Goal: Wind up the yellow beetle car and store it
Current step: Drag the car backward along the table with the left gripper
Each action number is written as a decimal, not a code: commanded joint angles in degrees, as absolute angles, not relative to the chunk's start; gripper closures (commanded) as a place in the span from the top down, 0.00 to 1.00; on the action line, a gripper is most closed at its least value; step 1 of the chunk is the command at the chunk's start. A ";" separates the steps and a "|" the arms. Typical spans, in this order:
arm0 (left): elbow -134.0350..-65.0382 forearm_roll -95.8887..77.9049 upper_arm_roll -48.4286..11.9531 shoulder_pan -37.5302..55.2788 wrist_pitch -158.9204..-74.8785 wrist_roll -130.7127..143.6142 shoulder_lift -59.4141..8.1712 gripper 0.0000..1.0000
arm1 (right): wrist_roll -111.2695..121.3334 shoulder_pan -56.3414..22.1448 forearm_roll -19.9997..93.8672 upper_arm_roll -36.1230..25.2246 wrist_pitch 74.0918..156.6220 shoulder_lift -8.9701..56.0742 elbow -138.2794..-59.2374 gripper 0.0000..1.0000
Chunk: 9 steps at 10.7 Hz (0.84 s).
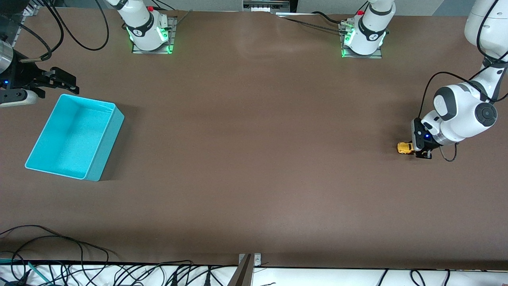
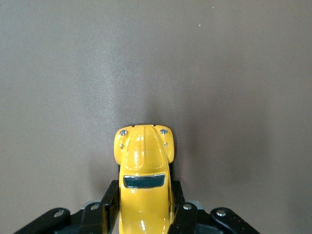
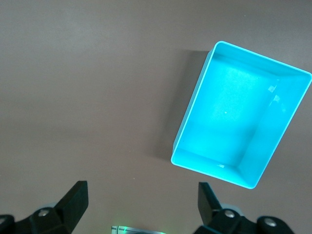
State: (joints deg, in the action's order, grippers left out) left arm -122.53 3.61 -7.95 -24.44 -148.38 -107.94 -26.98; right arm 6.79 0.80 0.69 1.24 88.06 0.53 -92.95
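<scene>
The yellow beetle car (image 1: 405, 147) is down at the table surface near the left arm's end of the table. My left gripper (image 1: 423, 153) is shut on its rear half, and the nose sticks out past the fingertips. In the left wrist view the car (image 2: 144, 161) fills the space between the two black fingers (image 2: 111, 202), which press on its sides at my left gripper (image 2: 145, 209). My right gripper (image 1: 59, 81) hangs open with nothing in it, over bare table beside the turquoise bin (image 1: 71, 135). In the right wrist view its fingers (image 3: 75, 197) stand wide apart at my right gripper (image 3: 144, 202).
The turquoise bin (image 3: 234, 117) is empty and stands at the right arm's end of the table. The two arm bases (image 1: 151, 35) (image 1: 363, 41) are bolted along the table's edge. Cables (image 1: 59, 254) trail along the edge nearest the front camera.
</scene>
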 commanded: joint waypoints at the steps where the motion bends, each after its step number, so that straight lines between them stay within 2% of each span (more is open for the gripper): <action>1: -119.53 4.75 -8.00 -26.37 -148.45 -111.17 -30.14 0.14 | 7.03 0.79 -0.18 1.41 87.45 1.05 -91.85 1.00; 9: -119.18 4.75 -8.00 -27.33 -148.36 -111.97 -30.06 0.16 | 7.03 0.79 -0.18 1.41 87.45 1.32 -91.85 1.00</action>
